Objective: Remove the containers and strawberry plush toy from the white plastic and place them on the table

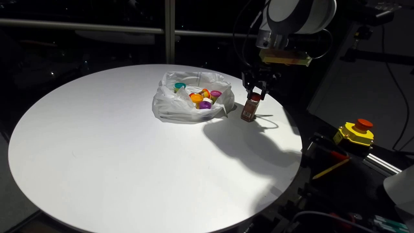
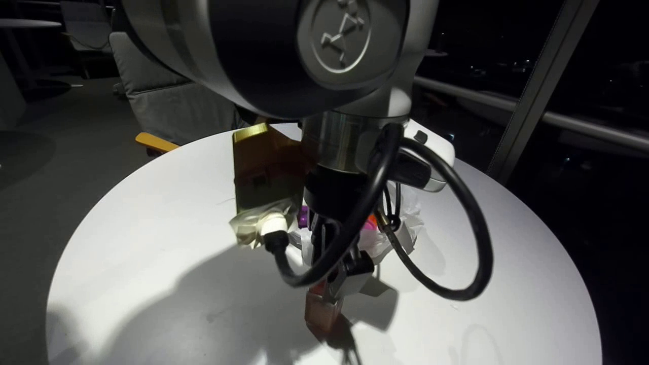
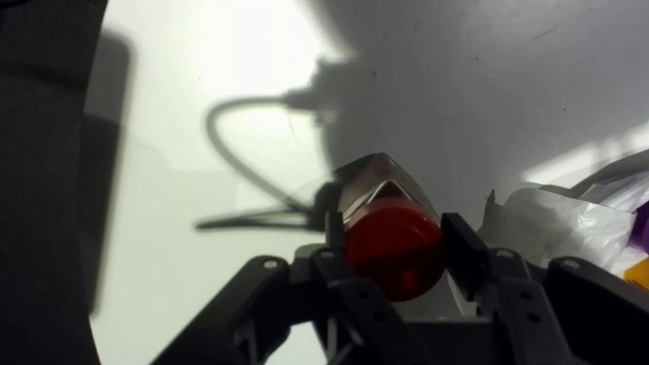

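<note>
All views — down onto table (image 1: 145, 147)

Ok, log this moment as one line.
Gripper: closed | Held: red-capped jar, cap up | Beside: white plastic bag, coloured containers inside | Contact with table: unclear

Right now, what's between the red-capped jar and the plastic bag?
In an exterior view, only bare, shadowed tabletop separates the red-capped jar from the plastic bag.

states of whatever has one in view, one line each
gripper: shut on red-capped jar
red-capped jar: cap on
white plastic bag: open at the top
teal-lidded tub: lid on
pink-lidded tub: lid on
amber-lidded tub: lid on
orange-lidded tub: lid on, tipped
purple container: can't tell if lidded
emergency-stop button: pressed or not, can't tell
</note>
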Robot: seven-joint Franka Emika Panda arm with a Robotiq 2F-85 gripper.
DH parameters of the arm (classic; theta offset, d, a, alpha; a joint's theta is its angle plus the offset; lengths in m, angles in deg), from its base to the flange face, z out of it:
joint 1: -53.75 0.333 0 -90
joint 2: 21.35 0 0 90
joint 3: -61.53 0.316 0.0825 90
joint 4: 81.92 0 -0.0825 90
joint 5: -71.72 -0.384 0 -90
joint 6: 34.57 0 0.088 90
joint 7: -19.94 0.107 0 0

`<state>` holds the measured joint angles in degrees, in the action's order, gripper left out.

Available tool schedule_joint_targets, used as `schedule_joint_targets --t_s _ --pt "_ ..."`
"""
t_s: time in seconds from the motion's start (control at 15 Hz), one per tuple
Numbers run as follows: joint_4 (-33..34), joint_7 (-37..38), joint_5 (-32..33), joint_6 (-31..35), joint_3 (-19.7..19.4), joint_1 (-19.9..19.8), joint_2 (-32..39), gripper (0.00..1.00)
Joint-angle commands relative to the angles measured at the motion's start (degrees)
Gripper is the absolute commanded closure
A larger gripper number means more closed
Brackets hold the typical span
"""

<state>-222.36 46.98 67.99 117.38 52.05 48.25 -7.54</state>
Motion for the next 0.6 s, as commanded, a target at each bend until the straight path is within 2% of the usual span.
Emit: schedule_joint_targets --t_s 0.0,0.2,0.33,0.53 --pt "2.23 0.53 1.92 -2.94 -1.65 1.15 -0.41 0.18" --pt "1.43 5.1 8.34 -3.7 -4.49 3.05 -4.44 0.0" --pt "2.24 8.19 14.14 -4.01 -5.55 4.45 -7.33 0.0" --pt "8.19 7.85 18.68 -6.49 -3.13 4.54 -8.51 0.0"
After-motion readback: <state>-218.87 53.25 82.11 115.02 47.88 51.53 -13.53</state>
